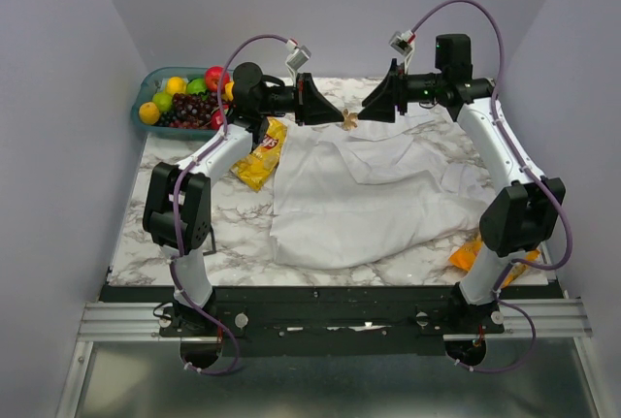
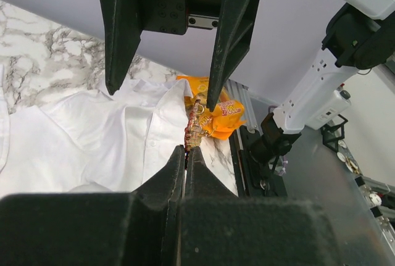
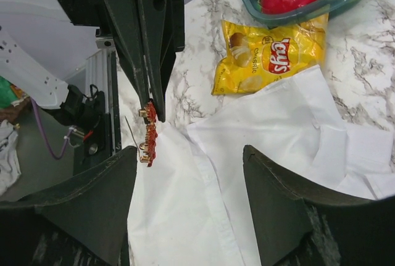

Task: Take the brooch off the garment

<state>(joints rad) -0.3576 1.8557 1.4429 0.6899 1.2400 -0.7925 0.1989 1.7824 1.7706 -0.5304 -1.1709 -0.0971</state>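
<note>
The left gripper (image 1: 342,117) is pressed together on the brooch (image 1: 351,120), pinching it at the very fingertips. In its own wrist view the two fingers meet in a narrow wedge (image 2: 186,152) and the brooch (image 2: 195,124) sticks out just past them, small, gold and red. The right gripper (image 1: 364,115) faces it tip to tip and is spread wide. From the left wrist its fingers (image 2: 162,96) hang apart, and one fingertip (image 2: 210,102) sits just at the brooch's far end; whether it touches cannot be told. From the right wrist, the brooch (image 3: 149,136) hangs off the left gripper's tips (image 3: 155,115), beside one of the spread right fingers (image 3: 123,173) rather than in the middle of the right gripper's (image 3: 189,152) gap, with its thin pin showing bare alongside. The shirt (image 1: 369,195) lies spread on the table (image 1: 233,224) below and nearward of both grippers; its white cloth (image 3: 247,173) fills the space under the right fingers. The brooch is held up over the shirt's far edge. A chip bag (image 1: 262,154) lies beside the left arm at the shirt's edge, a fruit bowl (image 1: 179,98) sits beyond that arm, and an orange packet (image 1: 471,253) lies by the right arm's base.
</note>
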